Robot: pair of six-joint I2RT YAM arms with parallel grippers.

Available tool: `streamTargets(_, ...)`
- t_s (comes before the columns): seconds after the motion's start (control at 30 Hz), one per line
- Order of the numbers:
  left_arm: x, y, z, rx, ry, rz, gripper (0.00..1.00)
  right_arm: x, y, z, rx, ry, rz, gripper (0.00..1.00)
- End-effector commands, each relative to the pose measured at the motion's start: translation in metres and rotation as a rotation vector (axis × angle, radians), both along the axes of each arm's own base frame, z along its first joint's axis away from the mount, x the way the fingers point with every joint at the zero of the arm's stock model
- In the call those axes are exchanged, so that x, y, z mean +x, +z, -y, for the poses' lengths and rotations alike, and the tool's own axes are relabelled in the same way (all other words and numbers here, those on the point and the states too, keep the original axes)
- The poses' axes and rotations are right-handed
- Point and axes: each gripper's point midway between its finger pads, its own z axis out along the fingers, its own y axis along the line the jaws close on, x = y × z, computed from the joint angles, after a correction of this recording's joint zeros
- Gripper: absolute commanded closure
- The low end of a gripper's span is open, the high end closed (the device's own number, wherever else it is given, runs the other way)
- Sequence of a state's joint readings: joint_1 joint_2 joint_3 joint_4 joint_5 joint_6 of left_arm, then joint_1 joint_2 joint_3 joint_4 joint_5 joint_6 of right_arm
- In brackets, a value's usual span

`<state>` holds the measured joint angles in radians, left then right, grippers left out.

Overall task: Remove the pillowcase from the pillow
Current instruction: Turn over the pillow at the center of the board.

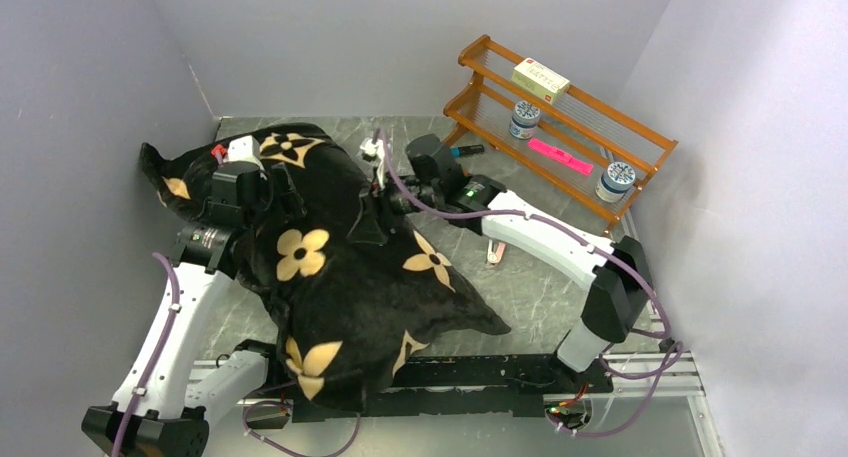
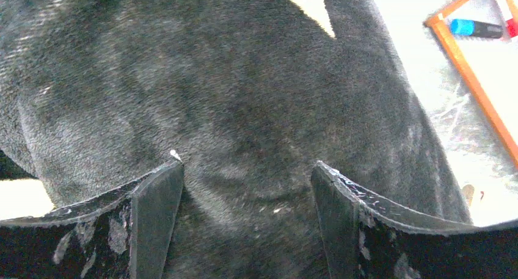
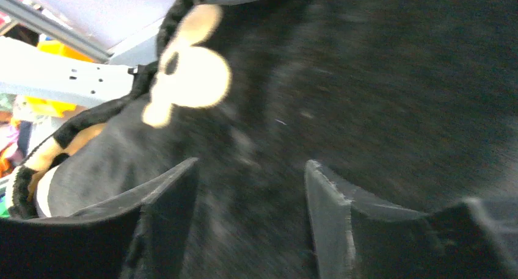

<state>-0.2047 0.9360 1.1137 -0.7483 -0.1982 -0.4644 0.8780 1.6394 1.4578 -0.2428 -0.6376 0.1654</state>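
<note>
The pillowcase (image 1: 345,277), black plush with tan flower motifs, lies diagonally across the table from the back left to the near rail. It bulges as if stuffed; the pillow is hidden inside it. My left gripper (image 1: 262,192) is over the case's back left part. In the left wrist view the left gripper (image 2: 247,166) stands open, both fingers held over black plush (image 2: 244,96). My right gripper (image 1: 372,217) is at the case's middle, on its right side. The right wrist view is blurred; the right gripper (image 3: 252,164) stands open over the plush (image 3: 366,77).
An orange wooden rack (image 1: 560,117) stands at the back right with a box (image 1: 540,79), two jars (image 1: 524,119) and a pink item (image 1: 560,155). A blue-capped marker (image 1: 465,150) lies by its left end. Grey walls close in on three sides.
</note>
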Motion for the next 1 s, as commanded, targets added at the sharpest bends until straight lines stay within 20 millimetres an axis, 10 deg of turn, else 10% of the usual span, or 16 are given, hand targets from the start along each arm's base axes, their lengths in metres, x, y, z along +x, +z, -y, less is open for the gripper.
streamTargets(0.0, -0.015, -0.001, 0.001, -0.002, -0.027, -0.002, 0.19, 0.021, 0.028, 0.034, 0.040, -0.116, 0.022, 0.25)
streamTargets(0.27, -0.028, 0.006, -0.015, 0.066, 0.012, 0.000, 0.18, 0.071, -0.011, 0.080, -0.004, -0.355, -0.114, 0.00)
streamTargets(0.7, -0.031, -0.022, -0.011, 0.048, 0.004, -0.048, 0.18, 0.034, -0.082, 0.020, 0.002, -0.134, -0.371, 0.04)
streamTargets(0.83, -0.032, -0.027, -0.009, 0.049, -0.014, -0.050, 0.18, 0.007, -0.087, -0.004, -0.011, 0.004, -0.381, 0.35)
streamTargets(0.97, -0.032, -0.023, -0.005, 0.055, -0.061, -0.027, 0.18, 0.011, -0.091, -0.004, -0.067, 0.000, -0.331, 0.98)
